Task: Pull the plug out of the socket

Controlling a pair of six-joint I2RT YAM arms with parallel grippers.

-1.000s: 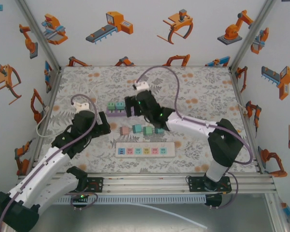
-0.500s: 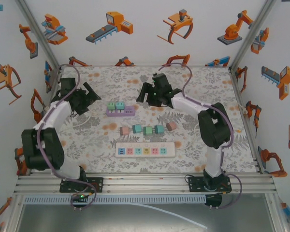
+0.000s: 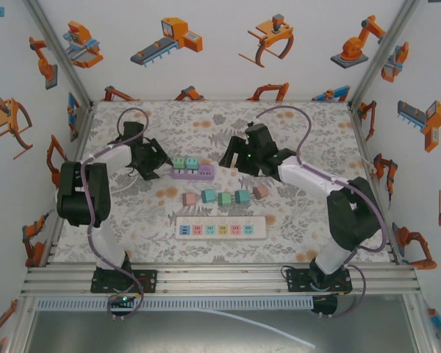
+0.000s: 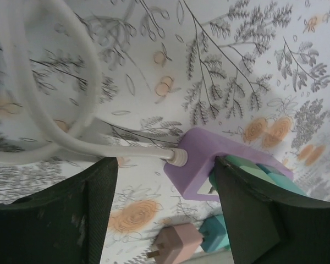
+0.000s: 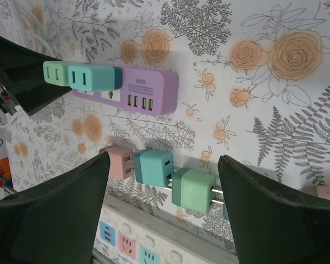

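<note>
A purple power strip [image 3: 195, 173] lies mid-table with a light green plug [image 3: 178, 162] and a teal plug [image 3: 192, 162] seated in it. My left gripper [image 3: 156, 163] is open at the strip's left end, where the white cable [image 4: 71, 137] enters the purple power strip [image 4: 220, 159]; its right finger [image 4: 264, 220] sits beside the plugs. My right gripper [image 3: 231, 157] hovers open just right of the strip. Its wrist view shows the strip [image 5: 148, 91], the green plug [image 5: 56, 73] and the teal plug [image 5: 93, 78] beyond the open right gripper [image 5: 162, 209].
A row of loose plugs lies in front of the strip: pink [image 3: 189, 198], teal [image 3: 208, 195], green [image 3: 225, 198], teal [image 3: 242, 196], pink [image 3: 260, 192]. A white multi-socket strip [image 3: 220, 229] lies nearer the arms. The cable loops toward the left wall.
My left gripper has come down to the strip's cable end. The purple strip has shifted slightly right. My right gripper has drifted a little right and nearer.
</note>
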